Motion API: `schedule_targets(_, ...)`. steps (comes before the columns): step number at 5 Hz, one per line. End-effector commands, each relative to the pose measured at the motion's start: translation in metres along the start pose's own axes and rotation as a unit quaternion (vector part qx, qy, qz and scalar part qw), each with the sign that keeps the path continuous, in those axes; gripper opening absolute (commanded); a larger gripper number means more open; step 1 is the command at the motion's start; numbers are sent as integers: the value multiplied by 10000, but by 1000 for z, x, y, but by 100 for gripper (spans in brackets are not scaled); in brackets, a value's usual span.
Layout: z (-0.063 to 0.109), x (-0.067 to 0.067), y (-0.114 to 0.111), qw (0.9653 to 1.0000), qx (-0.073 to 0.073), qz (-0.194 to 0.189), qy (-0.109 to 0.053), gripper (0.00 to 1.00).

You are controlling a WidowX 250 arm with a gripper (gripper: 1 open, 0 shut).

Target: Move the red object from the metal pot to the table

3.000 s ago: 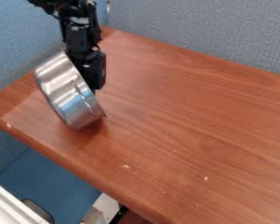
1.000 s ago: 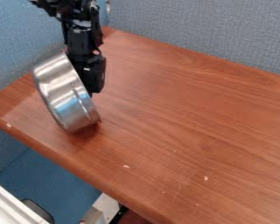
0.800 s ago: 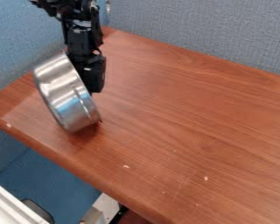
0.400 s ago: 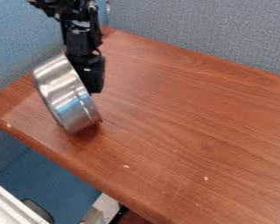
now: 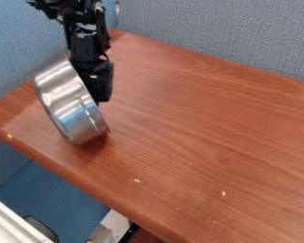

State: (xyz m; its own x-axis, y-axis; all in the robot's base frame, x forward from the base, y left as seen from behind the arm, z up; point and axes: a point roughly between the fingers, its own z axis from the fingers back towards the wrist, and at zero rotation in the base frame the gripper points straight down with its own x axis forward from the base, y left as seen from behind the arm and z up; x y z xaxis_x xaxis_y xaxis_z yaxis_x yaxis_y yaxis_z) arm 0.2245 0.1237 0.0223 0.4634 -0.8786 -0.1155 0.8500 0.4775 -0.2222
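Pot [image 5: 68, 106]: sitting tilted near the table's left corner, its shiny side wall turned toward the camera and its mouth facing away, up and to the right. Against the earlier frames it is lying slightly further left and a touch more tipped; the change is small.

Gripper [image 5: 100, 91]: pointing steeply down at the pot's upper right rim, its dark body covering that edge. It is slightly lower and further left than a second ago.

Pincer state: cannot tell. The fingertips are merging into one dark shape against the pot, and the frames are not showing whether they are apart, together or clamped on the rim.

Arm: reaching down from the top left corner in front of the blue wall; its pose is looking only slightly changed from the earlier frames.

Red object: not showing anywhere in this view. The pot's inside is turned away from the camera and the gripper is blocking the mouth, so whether it is lying in the pot cannot be told.

Table [image 5: 205, 123]: brown wood grain, running from the left corner toward the lower right, carrying a few pale specks near the front edge, just as before.
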Motion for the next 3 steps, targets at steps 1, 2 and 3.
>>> schedule_targets(1, -33, -12, -20, 9992, -401, -72, -30, 100)
schedule_targets(2, -34, -21, -24, 9992, -381, -110, 1, 100)
schedule_targets(3, -35, -28, -28, 9993, -334, -151, 41, 100)
